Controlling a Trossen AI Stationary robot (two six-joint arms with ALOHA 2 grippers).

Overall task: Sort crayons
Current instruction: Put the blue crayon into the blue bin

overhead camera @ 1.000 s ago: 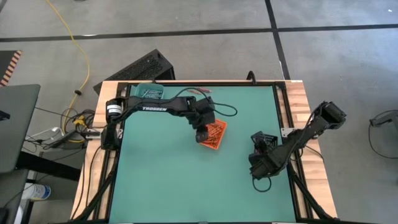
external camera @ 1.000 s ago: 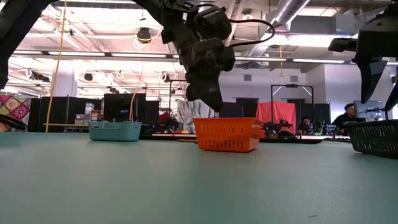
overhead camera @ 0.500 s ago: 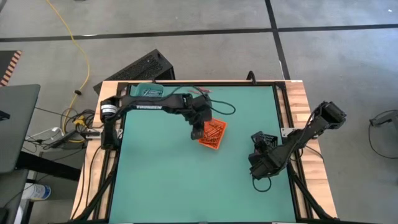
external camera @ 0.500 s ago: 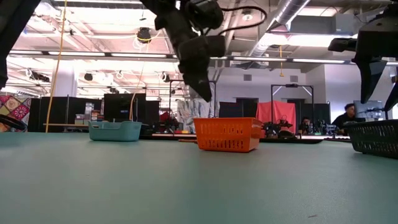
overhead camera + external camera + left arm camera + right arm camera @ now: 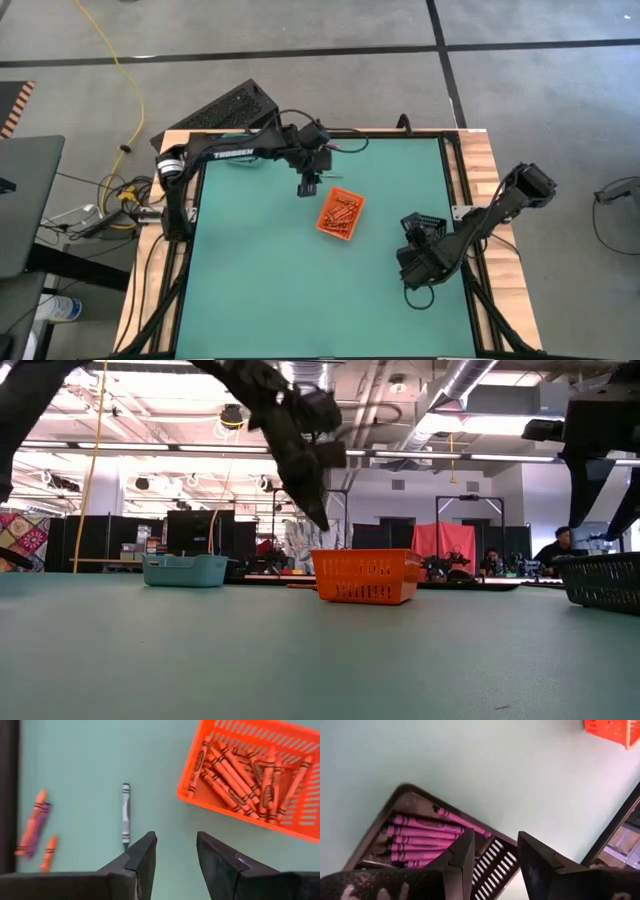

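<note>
Now my left pincer hangs released and empty, having let go over the orange plastic basket and swung off toward eleven o'clock of it. The orange crayons lie heaped inside, so that drop looks done. Just beyond my fingertips a blue-grey wax crayon lies loose on the green table, likely my next pick. Farther off, a few orange and purple loose crayons wait. My right pincer hovers open over the dark slotted basket of pink crayons.
</note>
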